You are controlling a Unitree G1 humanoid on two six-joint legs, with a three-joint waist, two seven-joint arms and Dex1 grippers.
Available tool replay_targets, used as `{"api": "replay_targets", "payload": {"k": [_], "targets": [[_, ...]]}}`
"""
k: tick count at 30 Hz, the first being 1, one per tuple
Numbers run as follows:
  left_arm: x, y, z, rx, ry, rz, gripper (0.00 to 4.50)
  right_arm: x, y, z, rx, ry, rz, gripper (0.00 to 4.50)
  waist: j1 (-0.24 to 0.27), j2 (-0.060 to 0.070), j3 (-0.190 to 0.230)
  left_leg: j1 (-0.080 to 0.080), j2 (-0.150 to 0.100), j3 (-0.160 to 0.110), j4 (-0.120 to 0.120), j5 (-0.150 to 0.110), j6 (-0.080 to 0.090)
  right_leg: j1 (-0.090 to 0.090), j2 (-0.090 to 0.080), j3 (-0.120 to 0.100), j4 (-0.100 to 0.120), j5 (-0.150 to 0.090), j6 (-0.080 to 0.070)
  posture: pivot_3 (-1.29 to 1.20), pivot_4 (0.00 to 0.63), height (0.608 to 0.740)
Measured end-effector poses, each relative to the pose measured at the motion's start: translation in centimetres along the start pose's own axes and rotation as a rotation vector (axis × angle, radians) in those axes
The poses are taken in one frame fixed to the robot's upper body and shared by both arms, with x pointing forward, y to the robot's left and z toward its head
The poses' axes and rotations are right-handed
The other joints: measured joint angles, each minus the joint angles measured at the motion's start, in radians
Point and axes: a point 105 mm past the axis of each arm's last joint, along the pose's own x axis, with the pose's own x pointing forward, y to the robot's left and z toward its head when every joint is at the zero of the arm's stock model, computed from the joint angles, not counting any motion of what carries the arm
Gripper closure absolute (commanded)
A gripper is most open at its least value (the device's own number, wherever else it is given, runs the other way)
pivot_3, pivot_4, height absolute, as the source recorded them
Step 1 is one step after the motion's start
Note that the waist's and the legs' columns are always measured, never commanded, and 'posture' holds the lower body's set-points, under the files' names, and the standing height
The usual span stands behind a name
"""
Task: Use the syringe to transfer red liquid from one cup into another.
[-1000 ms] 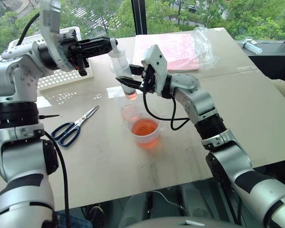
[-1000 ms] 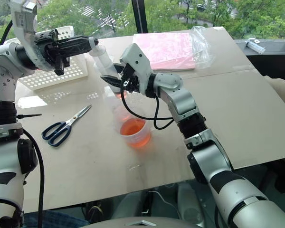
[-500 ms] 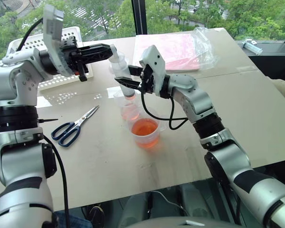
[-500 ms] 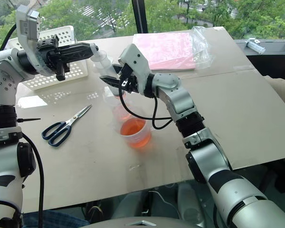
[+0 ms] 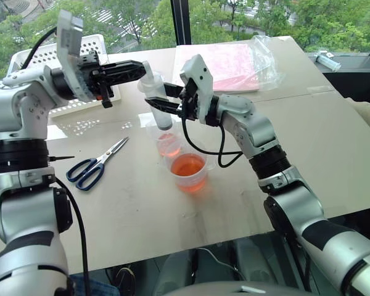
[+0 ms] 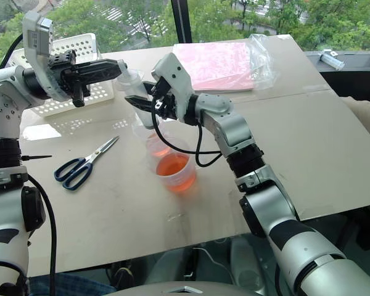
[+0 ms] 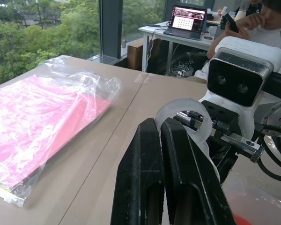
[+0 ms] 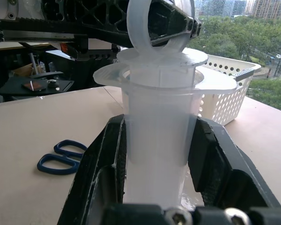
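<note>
The syringe (image 5: 158,102) is a fat clear plastic barrel with a wide flange and a ring-shaped plunger top (image 8: 161,29). It stands nearly upright above the table, nozzle down, tilted slightly. Its plunger is pushed almost fully in, and the barrel looks pale and empty. Its tip hangs just over the narrow cup (image 5: 165,140), a small plain clear cup that stands upright on the table with a little red liquid (image 5: 167,146) at its bottom. Touching it on the near side stands the spouted cup (image 5: 189,171), wider and clear, about half full of translucent orange-red liquid.
</note>
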Motion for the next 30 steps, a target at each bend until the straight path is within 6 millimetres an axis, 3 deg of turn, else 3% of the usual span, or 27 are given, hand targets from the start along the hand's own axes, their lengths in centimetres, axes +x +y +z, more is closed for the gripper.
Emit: {"api": "replay_targets", "payload": {"k": [5, 8, 11, 22, 30], "targets": [[0.0, 0.0, 0.1, 0.001, -0.003, 0.001, 4.46, 0.0, 0.1, 0.1, 0.023, -0.002, 0.001, 3.04, 0.000, 0.000, 0.000, 0.000, 0.000, 0.000, 0.000, 0.000, 0.000, 0.000, 0.000, 0.000, 0.000, 0.000, 0.000, 0.00, 0.150, 0.740], [-0.1, 0.0, 0.1, 0.003, -0.006, 0.001, 3.56, -0.1, -0.1, 0.3, 0.038, -0.012, -0.012, 3.04, 0.000, 0.000, 0.000, 0.000, 0.000, 0.000, 0.000, 0.000, 0.000, 0.000, 0.000, 0.000, 0.000, 0.000, 0.000, 0.00, 0.150, 0.740], [-0.1, 0.0, 0.2, 0.003, -0.017, -0.002, 2.13, -0.5, -0.7, 0.9, 0.039, -0.041, -0.041, 3.04, 0.001, 0.000, 0.000, 0.000, 0.000, 0.000, 0.000, 0.000, 0.000, 0.000, 0.000, 0.000, 0.000, 0.000, 0.000, 0.00, 0.150, 0.740], [-0.9, -1.1, 0.5, -0.033, -0.052, -0.051, 2.13, -0.5, -0.3, 2.1, 0.036, -0.092, -0.026, 3.04, -0.003, 0.000, 0.000, 0.000, 0.000, 0.000, 0.000, 0.000, 0.000, 0.000, 0.000, 0.000, 0.000, 0.000, 0.000, 0.00, 0.150, 0.740], [-2.6, -1.5, 2.9, -0.040, -0.154, -0.045, 2.13, -1.2, 1.2, 4.4, 0.091, -0.192, 0.051, 3.04, 0.002, 0.000, 0.000, 0.000, 0.000, -0.001, 0.000, 0.000, 0.000, 0.000, 0.000, -0.001, 0.000, 0.000, 0.000, 0.00, 0.150, 0.740]]}}
